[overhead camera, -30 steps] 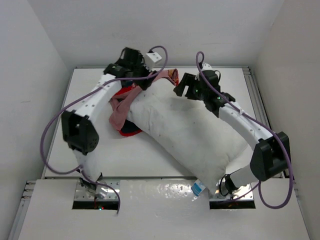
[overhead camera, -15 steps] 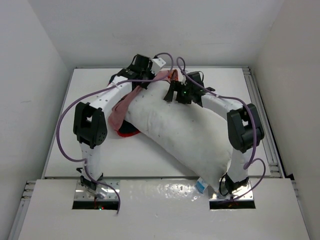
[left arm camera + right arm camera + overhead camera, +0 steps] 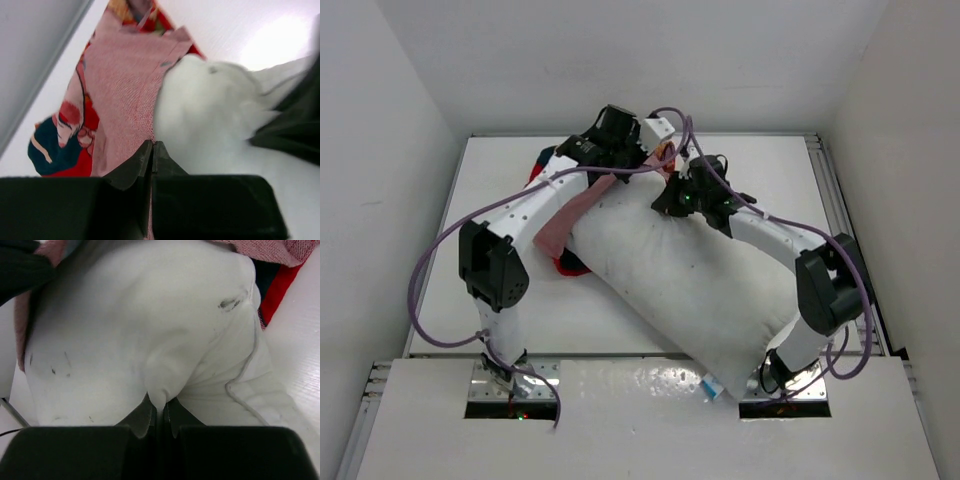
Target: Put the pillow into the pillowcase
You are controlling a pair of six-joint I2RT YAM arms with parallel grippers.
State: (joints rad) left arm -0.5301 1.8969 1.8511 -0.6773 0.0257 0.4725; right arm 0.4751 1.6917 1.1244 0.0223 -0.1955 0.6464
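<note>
The plump white pillow (image 3: 685, 275) lies diagonally across the table, its blue-and-white tag (image 3: 713, 384) at the near end. Its far end meets the red printed pillowcase (image 3: 568, 215), whose pinkish inside (image 3: 127, 85) is turned up. My left gripper (image 3: 642, 160) is shut on the pillowcase's pink edge (image 3: 147, 132) right beside the pillow (image 3: 200, 120). My right gripper (image 3: 672, 197) is shut on a pinched fold of the pillow (image 3: 162, 385) near its far corner. Much of the pillowcase is hidden under the left arm and the pillow.
White walls enclose the table (image 3: 490, 180) on three sides. Purple cables (image 3: 430, 270) loop off both arms. A metal rail (image 3: 835, 190) runs along the table's right edge. The arm bases sit at the near edge (image 3: 510, 385).
Both grippers have closed: the left on the pillowcase edge, the right on the pillow fabric. Both wrists moved inward toward the pillow's far end.
</note>
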